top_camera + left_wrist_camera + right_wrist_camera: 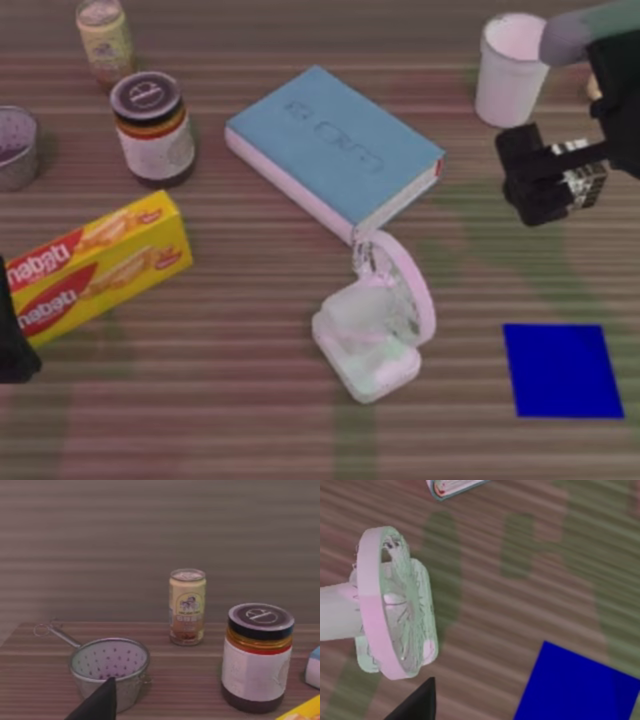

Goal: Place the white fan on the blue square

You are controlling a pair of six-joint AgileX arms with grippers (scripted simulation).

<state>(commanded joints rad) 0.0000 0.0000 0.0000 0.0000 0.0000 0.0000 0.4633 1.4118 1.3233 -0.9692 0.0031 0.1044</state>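
On the striped tabletop [250, 420], the light-blue book [335, 150] lay at centre with the white fan [375, 320] standing just in front of it, well apart from the blue square [562, 370] near the right edge, so the move had not begun. The right gripper [550, 185] hovered above the tabletop beside the white cup [510, 70], apparently placed to descend on the fan; whether its jaws were spread I cannot tell. The left arm sat parked at the left edge.
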